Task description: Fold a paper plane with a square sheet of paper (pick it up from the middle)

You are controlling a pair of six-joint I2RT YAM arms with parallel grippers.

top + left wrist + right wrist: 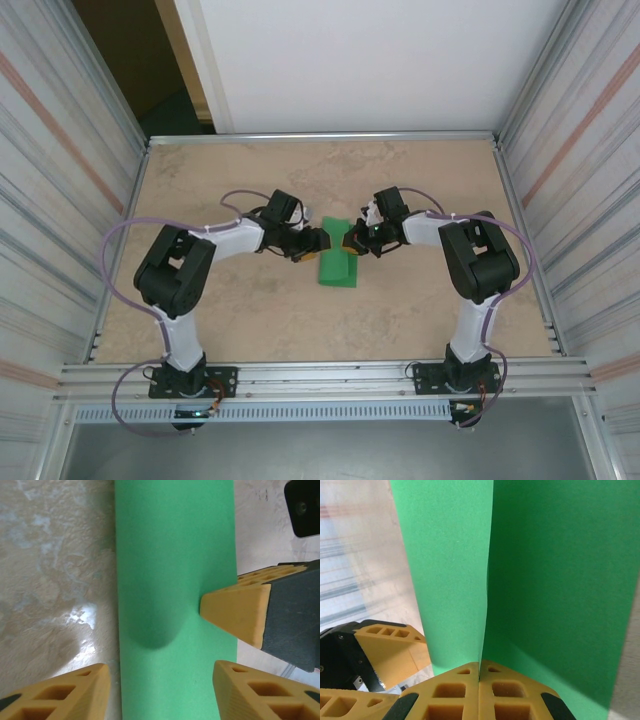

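top: a thin bright green folded sheet of paper (338,265) is being flanked on the desk (220,190) by the left gripper (312,243) and right gripper (352,240). left wrist: the left gripper (160,667) is being held spread astride it. right wrist: its fold is being pinched by the right gripper (479,669).

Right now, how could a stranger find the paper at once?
Look at the middle of the beige table. Between the left gripper and right gripper sits the paper, a narrow folded strip; it alone is bright green.

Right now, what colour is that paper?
The thin paper sheet is plain bright green; the left wrist view shows it best.
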